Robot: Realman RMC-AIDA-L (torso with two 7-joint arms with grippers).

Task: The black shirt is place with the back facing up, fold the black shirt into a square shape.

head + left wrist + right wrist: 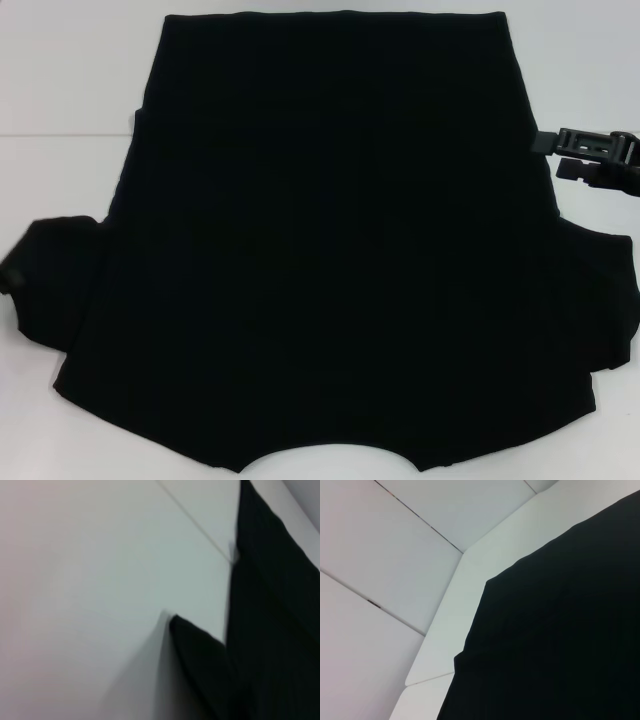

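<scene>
The black shirt lies spread flat on the white table, plain side up with no lettering showing. Its straight hem is at the far edge and its curved neckline at the near edge. One short sleeve sticks out on each side. My right gripper hovers at the shirt's right edge, about a third of the way down from the hem. Its fingers are apart, pointing at the cloth, and the upper fingertip is at the cloth's edge. The wrist views show the shirt but no fingers. My left gripper is closed on the tip of the left sleeve.
A seam line in the white table runs off to the left of the shirt. Bare tabletop lies to the left, the right and beyond the hem. A white wall panel with seams stands past the table edge.
</scene>
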